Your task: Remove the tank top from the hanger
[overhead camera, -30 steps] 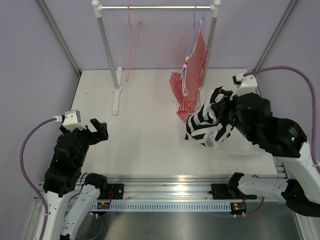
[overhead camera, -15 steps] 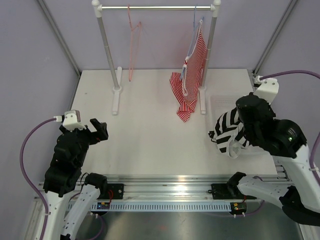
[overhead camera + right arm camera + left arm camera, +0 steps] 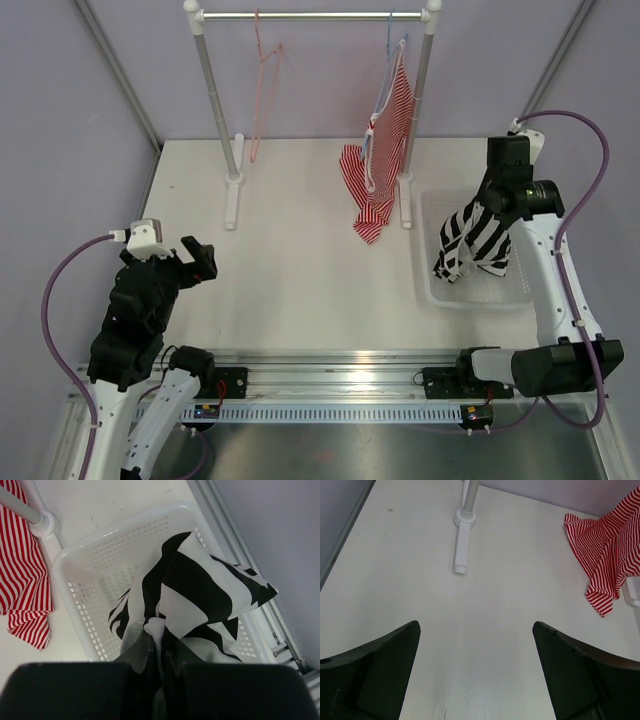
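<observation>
White table (image 3: 300, 250), lilac walls, clothes rail (image 3: 310, 15) at rear.
Right fingers (image 3: 75, 690): pinched shut on white-edged fold of tank top (image 3: 200, 590); grip point partly buried in cloth.
Tank top: off hanger (image 3: 260, 110), hanging bunched over white basket (image 3: 478, 298); half second ago higher, nearer front edge. Whether hem touches basket floor: cannot tell.
Hanger: bare on rail, swinging.
Left fingers (image 3: 375, 670): spread wide, holding nothing, unchanged.
Red-and-white top (image 3: 385, 140): on rail, tail on table.
</observation>
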